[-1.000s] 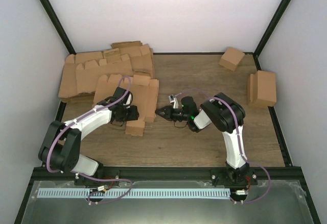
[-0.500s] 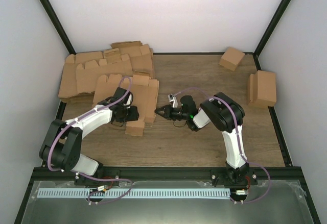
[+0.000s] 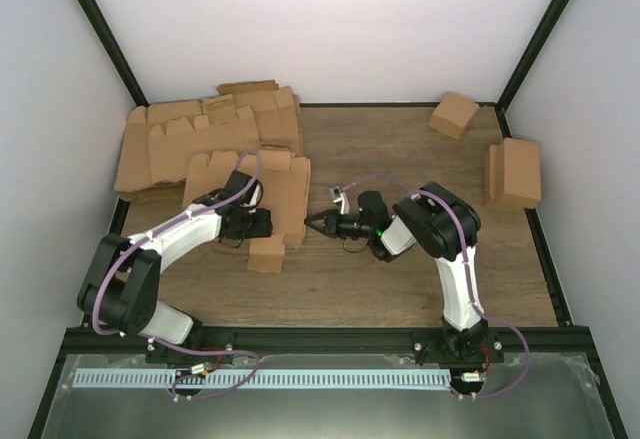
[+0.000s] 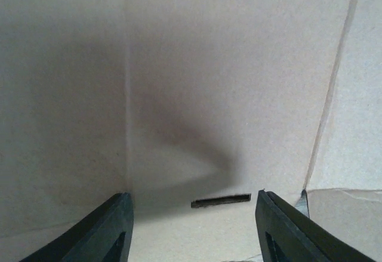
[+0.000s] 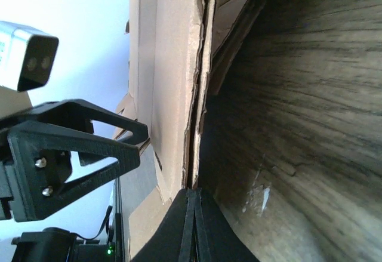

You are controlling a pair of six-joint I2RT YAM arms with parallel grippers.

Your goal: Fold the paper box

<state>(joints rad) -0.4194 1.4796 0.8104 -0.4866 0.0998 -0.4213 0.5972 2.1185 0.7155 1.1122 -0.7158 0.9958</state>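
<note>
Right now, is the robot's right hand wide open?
No, the right hand has its two fingers pressed tight together, with their tips at the edge of the paper box.

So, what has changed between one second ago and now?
The right pincer has closed its fingers at the right edge of the paper box; whether it nips the cardboard I cannot tell. The box's near flap slid slightly toward the arms. The left pincer stays open on the box; the pile of blanks and the small cube box did not move.
</note>
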